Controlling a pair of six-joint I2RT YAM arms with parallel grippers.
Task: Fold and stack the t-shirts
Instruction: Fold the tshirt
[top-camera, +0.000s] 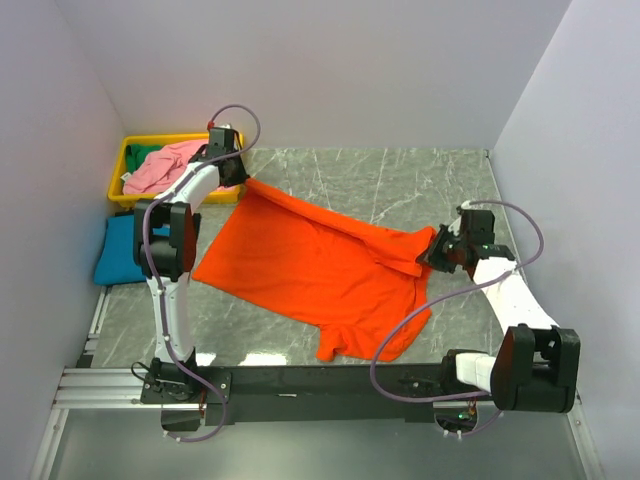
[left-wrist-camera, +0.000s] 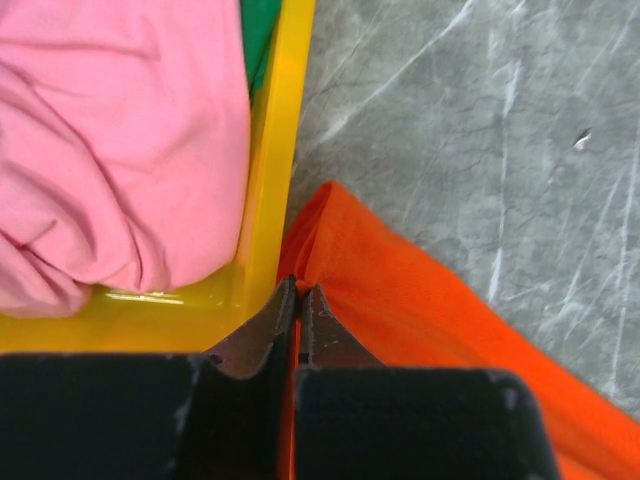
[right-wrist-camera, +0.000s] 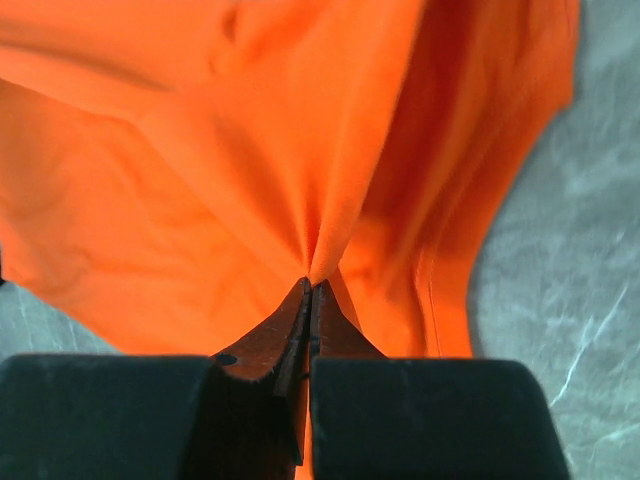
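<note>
A bright orange t-shirt (top-camera: 310, 265) lies stretched across the grey table between my two grippers. My left gripper (top-camera: 238, 178) is shut on its far left corner (left-wrist-camera: 340, 250), right beside the yellow tray. On the right, my right gripper (top-camera: 432, 252) is shut on a pinch of the same shirt (right-wrist-camera: 250, 150), with cloth bunching at the fingertips. A pale pink t-shirt (top-camera: 160, 165) sits crumpled in the tray, also visible in the left wrist view (left-wrist-camera: 110, 140). At the left wall a teal blue t-shirt (top-camera: 118, 252) lies folded on the table.
The yellow tray (top-camera: 122, 172) stands at the far left corner, its wall (left-wrist-camera: 270, 170) close to my left fingers. A bit of green cloth (left-wrist-camera: 258, 30) shows in it behind the pink shirt. White walls close in the table on three sides.
</note>
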